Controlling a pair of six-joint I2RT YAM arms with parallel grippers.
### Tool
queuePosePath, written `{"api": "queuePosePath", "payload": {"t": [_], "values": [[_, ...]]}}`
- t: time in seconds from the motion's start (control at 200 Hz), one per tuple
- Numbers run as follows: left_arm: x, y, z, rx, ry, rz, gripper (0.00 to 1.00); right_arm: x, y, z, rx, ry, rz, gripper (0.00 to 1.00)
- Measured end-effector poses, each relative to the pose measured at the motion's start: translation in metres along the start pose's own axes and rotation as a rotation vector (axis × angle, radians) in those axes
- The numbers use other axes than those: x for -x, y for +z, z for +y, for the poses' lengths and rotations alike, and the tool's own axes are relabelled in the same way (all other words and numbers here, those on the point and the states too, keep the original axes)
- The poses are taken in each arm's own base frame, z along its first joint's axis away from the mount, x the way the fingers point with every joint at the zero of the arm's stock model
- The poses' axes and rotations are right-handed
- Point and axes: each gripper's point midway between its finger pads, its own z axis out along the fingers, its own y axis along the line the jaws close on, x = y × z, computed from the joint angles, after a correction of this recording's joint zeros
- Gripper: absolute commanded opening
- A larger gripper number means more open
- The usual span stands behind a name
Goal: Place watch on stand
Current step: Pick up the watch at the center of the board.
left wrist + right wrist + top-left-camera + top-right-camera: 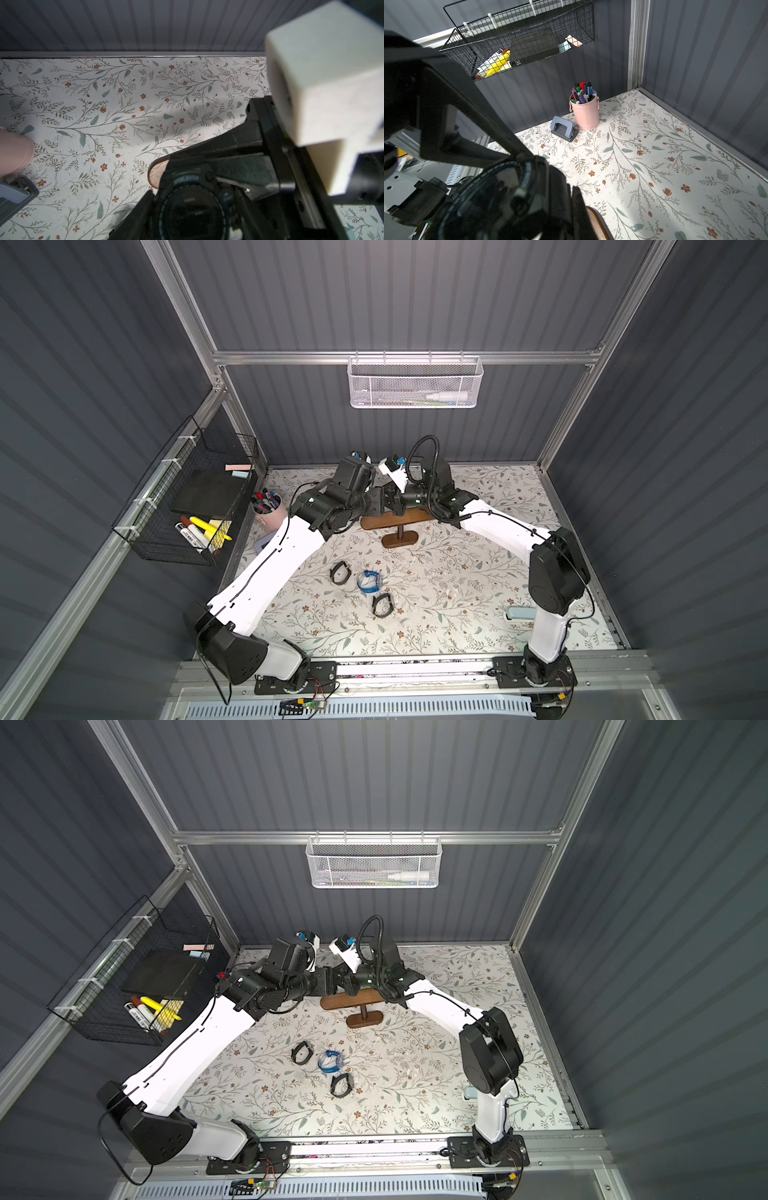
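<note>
Tip-over risk: black round sport watch point(193, 209) cld catch brown wooden T-stand point(411, 517) at 9 o'clock end. Right claw point(394, 501) pinches it; left claw point(379, 501) unclear.

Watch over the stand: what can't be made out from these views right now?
- Left wrist: the watch is cut off by the picture edge; its strap is unseen.
- Right wrist: the watch is blurred, and the stand is mostly hidden behind it.
- Both top views: the watch is hidden under the left gripper and right gripper, which meet over the bar's end.
- Whether the strap is around the bar: cannot tell.
</note>
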Motion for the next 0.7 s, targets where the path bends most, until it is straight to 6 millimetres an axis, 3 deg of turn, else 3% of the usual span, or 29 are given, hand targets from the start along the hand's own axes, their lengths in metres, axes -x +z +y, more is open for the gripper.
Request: {"api": "queuePosePath", "payload": {"t": [0.265, 0.31, 0.375, 0.45, 0.47, 0.7], "values": [[0.0, 0.0, -0.001, -0.004, -0.004, 0.001, 0.24, 0.0, 0.0, 0.0, -0.001, 0.0, 0.0, 0.0], [0.0, 0.0, -0.001, -0.005, -0.004, -0.001, 0.23, 0.0, 0.0, -0.001, -0.004, 0.0, 0.0, 0.19], [-0.001, 0.0, 0.0, -0.003, -0.002, 0.006, 0.21, 0.0, 0.0, -0.004, -0.023, 0.005, -0.001, 0.58], [-0.005, 0.0, 0.001, 0.003, 0.0, 0.019, 0.18, 0.001, -0.002, -0.014, -0.069, 0.008, -0.005, 0.84], [-0.005, 0.0, 0.001, 0.004, 0.001, 0.02, 0.18, 0.001, -0.003, -0.018, -0.087, 0.01, -0.006, 0.97], [0.001, -0.004, 0.011, 0.056, 0.001, -0.022, 0.14, 0.006, -0.031, -0.054, -0.28, 0.093, -0.032, 0.99]]}}
